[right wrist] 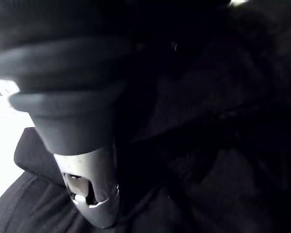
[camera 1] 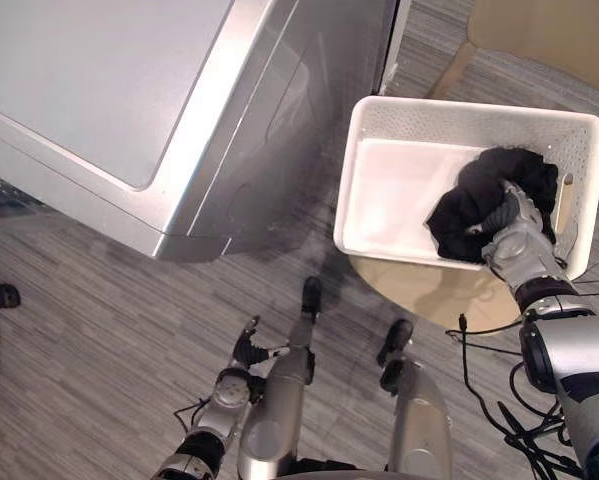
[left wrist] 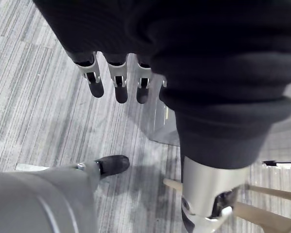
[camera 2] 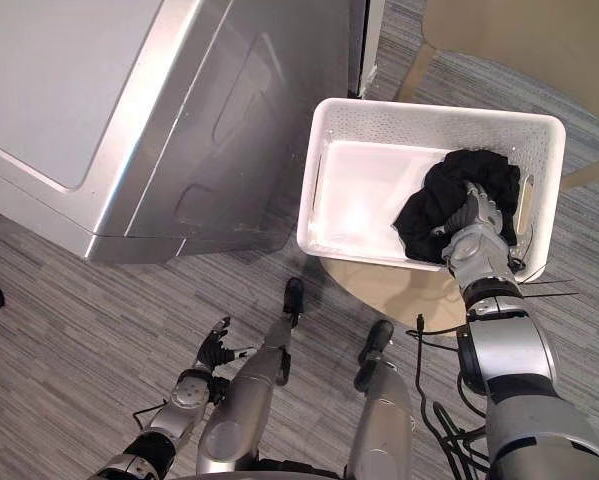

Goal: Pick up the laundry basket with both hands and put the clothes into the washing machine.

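Barely started: the laundry has not left the basket.

From my seat, the white laundry basket (camera 1: 459, 108) sits on a wooden chair (camera 1: 419, 290), right of the washing machine (camera 1: 129, 100) and near its front corner. The black clothes (camera 1: 469, 215) are bunched at the basket's right end. My right hand (camera 1: 519, 240) is down on that bundle, but I can't tell whether it has clamped on the cloth. My left hand (camera 1: 234, 378) hangs low near the floor, well apart from the basket, its fingers (left wrist: 121, 82) straight and holding nothing. I judge the whole transfer is left to do, and I can't tell if the machine's door is open.
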